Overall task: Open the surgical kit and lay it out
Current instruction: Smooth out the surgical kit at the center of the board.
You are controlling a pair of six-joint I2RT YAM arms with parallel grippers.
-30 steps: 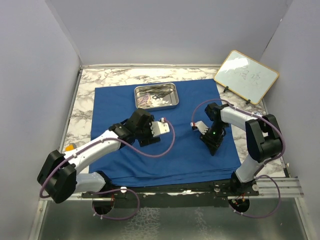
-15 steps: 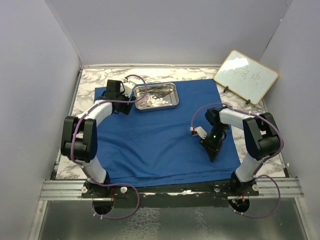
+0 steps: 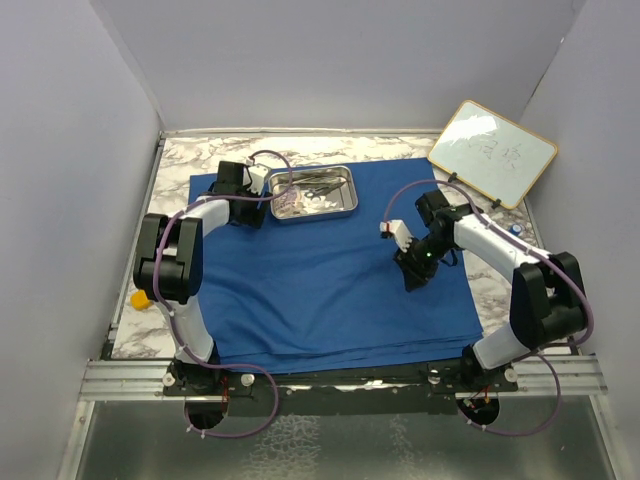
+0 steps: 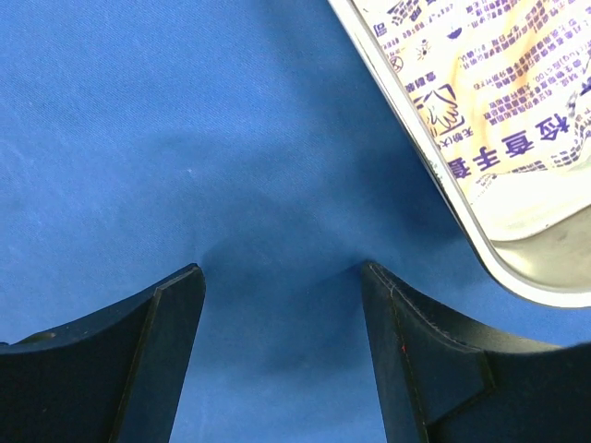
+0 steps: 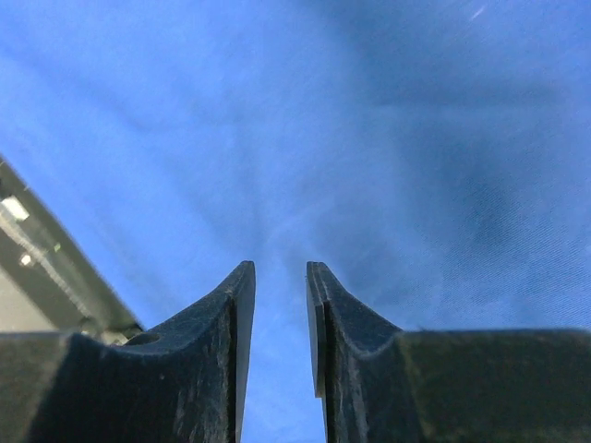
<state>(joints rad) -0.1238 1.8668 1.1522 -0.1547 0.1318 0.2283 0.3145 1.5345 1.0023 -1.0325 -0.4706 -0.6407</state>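
Note:
The royal-blue cloth (image 3: 320, 280) lies spread flat on the marble table. The steel tray (image 3: 349, 190) rests on the cloth's far part and holds small steel instruments (image 3: 318, 184), white gauze (image 3: 322, 204) and a printed packet (image 4: 489, 101). My left gripper (image 3: 252, 208) hangs open just left of the tray, with only blue cloth (image 4: 231, 138) between its fingers. The tray's rim (image 4: 434, 171) passes to its upper right. My right gripper (image 3: 411, 282) points down over the cloth's right half. Its jaws (image 5: 280, 268) stand a narrow gap apart, holding nothing.
A wood-framed whiteboard (image 3: 492, 152) leans at the back right corner. A small yellow-orange block (image 3: 140, 298) sits on the marble by the left wall. Grey walls close in three sides. The cloth's near edge ends by the arm bases.
My left arm swung from the middle of the cloth to the tray's left side and has since held there. The right gripper shifted slightly toward the far side.

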